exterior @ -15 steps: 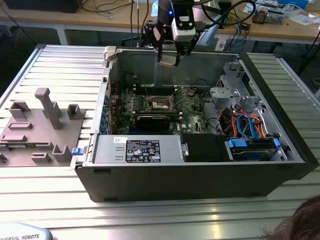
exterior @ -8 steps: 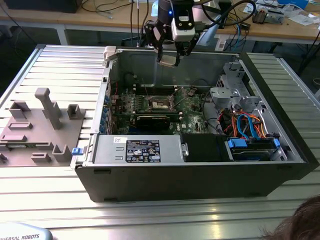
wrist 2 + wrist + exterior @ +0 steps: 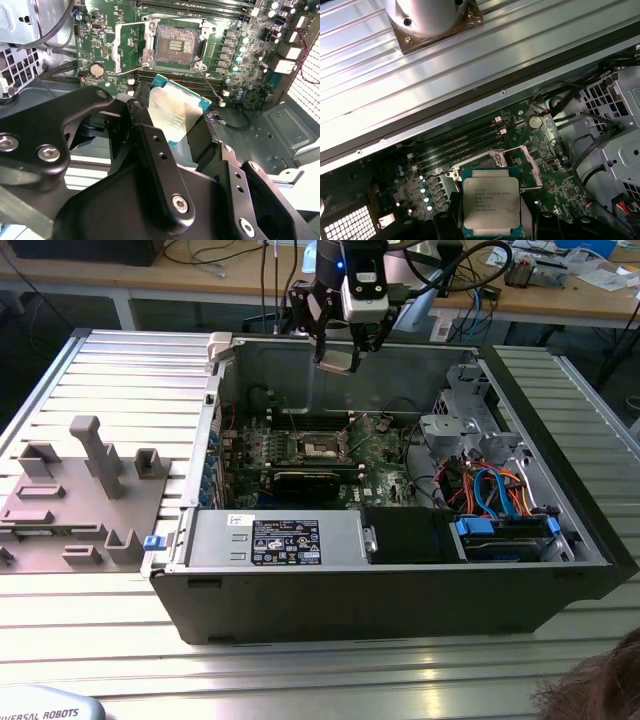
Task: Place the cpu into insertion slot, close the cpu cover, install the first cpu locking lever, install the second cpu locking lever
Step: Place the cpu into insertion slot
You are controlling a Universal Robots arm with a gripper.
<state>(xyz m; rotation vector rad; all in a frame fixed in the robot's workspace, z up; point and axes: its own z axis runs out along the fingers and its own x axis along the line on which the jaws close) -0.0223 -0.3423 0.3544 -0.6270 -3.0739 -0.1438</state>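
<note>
My gripper (image 3: 338, 350) hangs above the open computer case, shut on the cpu (image 3: 336, 361), a square chip with a silver top and a green edge. In both wrist views the cpu (image 3: 174, 111) (image 3: 492, 202) sits between the black fingers (image 3: 144, 131), held by two opposite edges. Below it on the green board lies the insertion slot (image 3: 175, 46) (image 3: 322, 447), a dark open square with nothing in it. The cpu cover (image 3: 130, 46) (image 3: 529, 167) is swung open to one side of the slot. A thin wire lever (image 3: 210, 84) stands loose beside the slot.
The case walls (image 3: 400, 590) ring the board. A power supply (image 3: 275, 540) lies along the front, and a drive cage with coloured cables (image 3: 495, 490) is at the exterior view's right. A grey fixture block (image 3: 85, 490) rests on the slatted table at the left. A person's hair (image 3: 600, 690) shows at the bottom right.
</note>
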